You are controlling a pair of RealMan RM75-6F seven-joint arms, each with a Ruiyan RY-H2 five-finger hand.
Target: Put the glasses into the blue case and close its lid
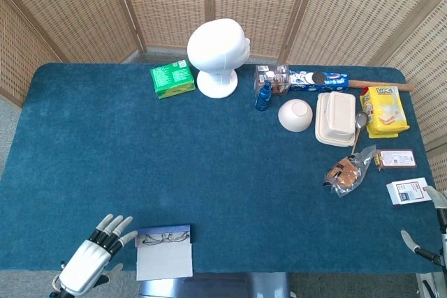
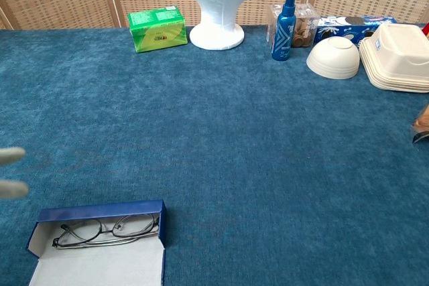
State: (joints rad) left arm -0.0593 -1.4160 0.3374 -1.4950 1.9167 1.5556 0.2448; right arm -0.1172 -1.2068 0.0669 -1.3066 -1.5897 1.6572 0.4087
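The blue case (image 2: 100,211) lies open near the table's front left edge, its pale lid (image 2: 100,266) folded toward me. The thin-rimmed glasses (image 2: 107,229) lie inside it, and the case (image 1: 163,236) also shows in the head view with the glasses (image 1: 162,237) in it. My left hand (image 1: 92,259) is just left of the case at the table edge, fingers spread, holding nothing; only its fingertips (image 2: 10,172) show in the chest view. My right hand (image 1: 426,232) barely enters at the front right corner, fingers apart and empty.
At the back stand a white mannequin head (image 1: 218,54), a green box (image 1: 172,78), a blue bottle (image 1: 263,95), a cookie pack (image 1: 318,79). A white bowl (image 1: 295,114), takeout box (image 1: 335,118), yellow pack (image 1: 383,111), bagged snack (image 1: 347,172) and cards (image 1: 408,190) fill the right.
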